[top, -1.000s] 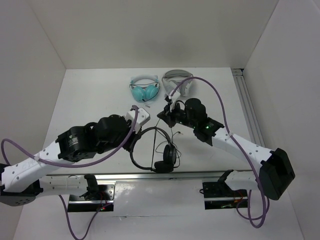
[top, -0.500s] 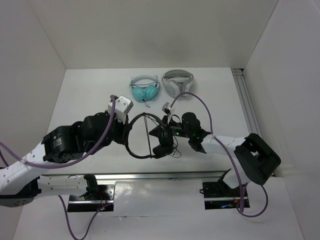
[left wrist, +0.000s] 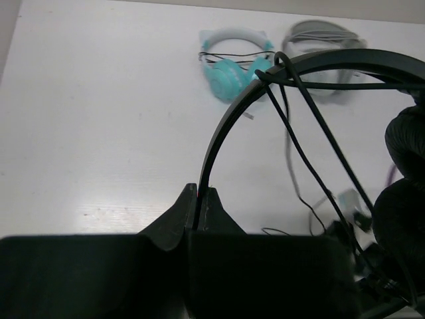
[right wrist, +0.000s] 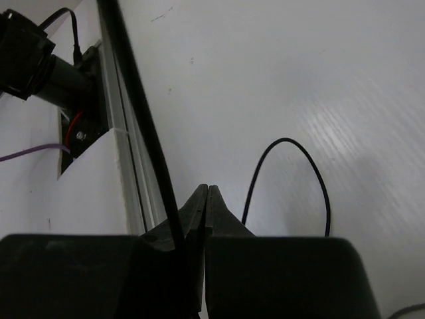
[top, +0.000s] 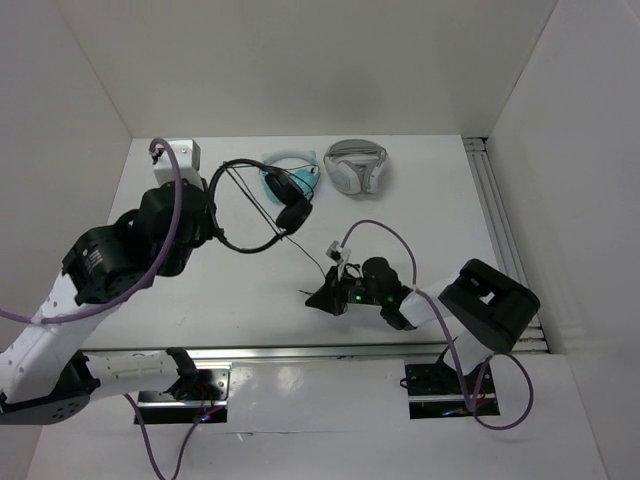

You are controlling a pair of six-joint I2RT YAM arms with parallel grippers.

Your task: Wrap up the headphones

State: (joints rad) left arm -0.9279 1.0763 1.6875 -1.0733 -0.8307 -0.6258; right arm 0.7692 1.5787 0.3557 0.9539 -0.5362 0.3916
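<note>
The jaws of the right gripper (right wrist: 206, 193) are pressed together low over the table (left wrist: 99, 100), close to the rail at its near edge. We see the thin black cable (right wrist: 136, 90) running down against one finger, but cannot tell whether it is pinched. From there the cable climbs away to the headphones (top: 293, 212), beyond and to the left of these jaws. The left gripper (left wrist: 199, 199) has its jaws clamped on the thin headband, with cable strands crossing the arch and the earcups off to its right. Beyond the left jaws lie teal headphones (left wrist: 229, 73) and, right of them, white-grey headphones (left wrist: 319, 33).
</note>
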